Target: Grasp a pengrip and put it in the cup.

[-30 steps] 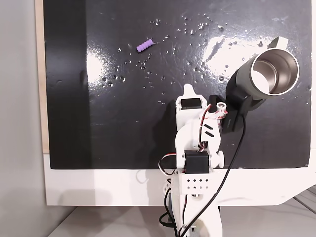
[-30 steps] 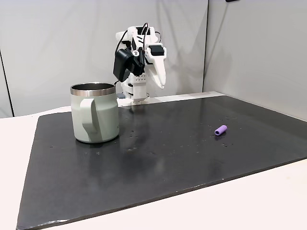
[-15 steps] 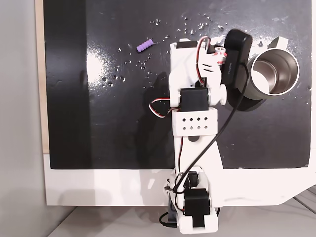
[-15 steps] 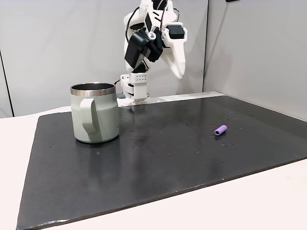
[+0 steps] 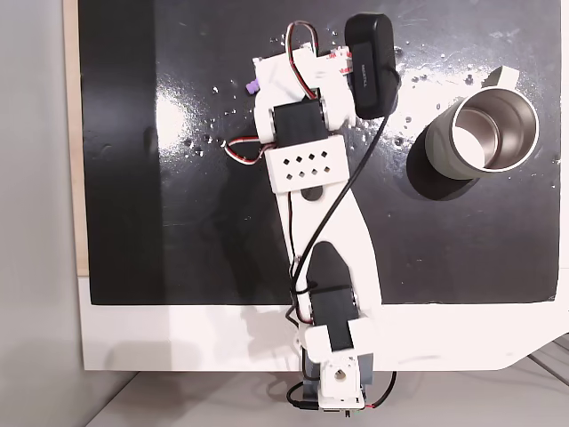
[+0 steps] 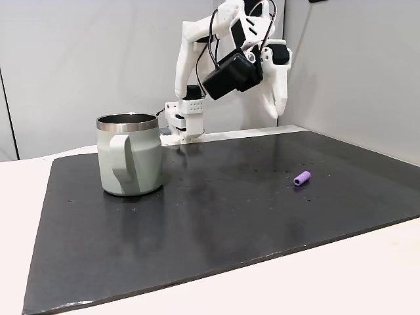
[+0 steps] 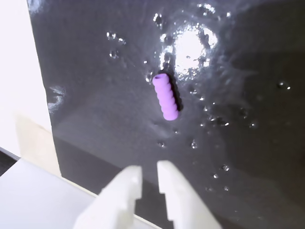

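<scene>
The light-purple ribbed pengrip [image 7: 166, 96] lies on the black mat [image 7: 248, 143], just ahead of my gripper [image 7: 150, 174] in the wrist view. The two white fingers [image 7: 128, 181] stand almost together, with a narrow slit and nothing between them. In a fixed view from the side, my gripper [image 6: 280, 113] hangs fingertips-down, high above the mat and behind the pengrip [image 6: 302, 178]. From above, the wrist covers most of the pengrip [image 5: 252, 87], leaving one end showing. The grey-green cup [image 6: 129, 155] stands upright far off, its steel inside [image 5: 494, 133] holding nothing.
A black mat [image 5: 178, 222] covers most of a white table [image 5: 178, 338]; the arm's base [image 5: 333, 382] sits at the near edge from above. Grey wall panels [image 6: 348, 65] stand behind the table. A bare white strip [image 7: 19, 71] borders the mat in the wrist view.
The arm has unfolded and reached out from near the cup toward the pengrip; the wrist has swung across the mat and now hangs over the pengrip. Cup and pengrip have not moved.
</scene>
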`<act>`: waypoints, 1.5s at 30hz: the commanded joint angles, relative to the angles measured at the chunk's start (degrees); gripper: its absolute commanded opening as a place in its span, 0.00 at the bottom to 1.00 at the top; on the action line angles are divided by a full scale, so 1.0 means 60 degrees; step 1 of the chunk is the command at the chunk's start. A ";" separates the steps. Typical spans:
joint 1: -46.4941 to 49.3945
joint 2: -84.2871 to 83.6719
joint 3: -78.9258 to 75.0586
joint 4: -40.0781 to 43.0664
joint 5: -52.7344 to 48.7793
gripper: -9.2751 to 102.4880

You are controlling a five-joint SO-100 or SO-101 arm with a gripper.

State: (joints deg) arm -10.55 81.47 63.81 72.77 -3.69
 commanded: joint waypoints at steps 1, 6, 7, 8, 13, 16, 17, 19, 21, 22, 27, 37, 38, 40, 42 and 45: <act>0.0117 -0.0688 -0.1890 0.0527 -0.0088 0.08; -0.0015 -0.1890 -0.3369 0.0996 -0.0249 0.08; -0.0073 -0.2095 -0.3604 0.1069 -0.0293 0.08; -0.0132 -0.2329 -0.3823 0.1143 -0.0337 0.08; -0.0425 -0.3545 -0.4893 0.1509 -0.0513 0.09; -0.0557 -0.4189 -0.5493 0.1641 -0.0586 0.09; -0.0571 -0.4395 -0.5713 0.1685 -0.0615 0.09; -0.0601 -0.4761 -0.6064 0.1729 -0.0630 0.09; -0.0601 -0.5098 -0.6343 0.1787 -0.0630 0.09; -0.0601 -0.5229 -0.6431 0.1816 -0.0645 0.09; -0.0571 -0.5786 -0.6782 0.1963 -0.0645 0.10; -0.0586 -0.6431 -0.7383 0.2197 -0.0645 0.29; -0.0630 -0.6489 -0.7427 0.2227 -0.0645 0.29; -0.0688 -0.6636 -0.7485 0.2241 -0.0659 0.29; -0.0762 -0.6885 -0.7632 0.2285 -0.0703 0.29; -0.0835 -0.7236 -0.7910 0.2373 -0.0762 0.29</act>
State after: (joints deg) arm -14.77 37.97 21.36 86.48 -7.73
